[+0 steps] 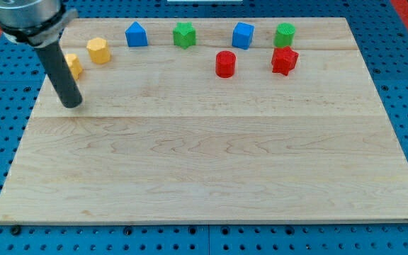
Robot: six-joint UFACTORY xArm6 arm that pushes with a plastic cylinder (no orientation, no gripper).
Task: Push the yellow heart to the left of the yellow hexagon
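Note:
The yellow hexagon (98, 50) sits near the board's top left. The yellow heart (74, 66) lies just below and left of it, partly hidden behind the dark rod. My tip (71, 103) rests on the board below the heart, near the left edge, a short gap from it.
Along the top stand a blue block (136, 34), a green star-like block (184, 34), a blue cube (242, 35) and a green cylinder (285, 35). A red cylinder (225, 64) and a red star-like block (284, 61) sit below them. The wooden board (211, 170) lies on a blue pegboard.

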